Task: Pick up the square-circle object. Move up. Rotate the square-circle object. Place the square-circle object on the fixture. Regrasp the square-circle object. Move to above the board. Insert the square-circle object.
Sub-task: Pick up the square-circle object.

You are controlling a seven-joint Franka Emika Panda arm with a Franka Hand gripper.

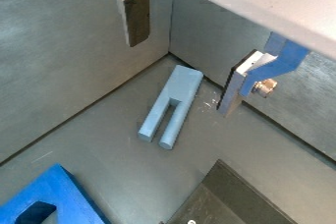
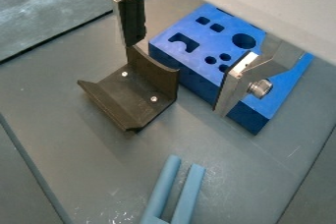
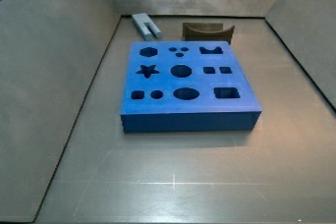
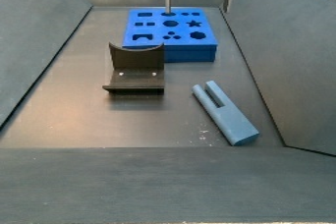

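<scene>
Bar stock, the square-circle object point(image 4: 226, 112) lies flat on the floor at the fixture's point(image 4: 134, 69) four o'clock, looking rigid, light, best pinched mid-length across its flat sides by the empty, wide-apart gripper point(image 2: 188, 49) above.

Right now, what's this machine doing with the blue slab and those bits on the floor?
Nothing is being handled yet. The gripper hangs open and empty above the floor, its two fingers spread wide apart. The square-circle object, a slim grey-blue bar, lies flat on the floor, touching nothing else. The fixture, a dark notched bracket, stands beside the bar, both on the same side of the board, the blue slab with shaped cut-outs. None of those cut-outs holds a piece, so the pick-up has not begun.
</scene>
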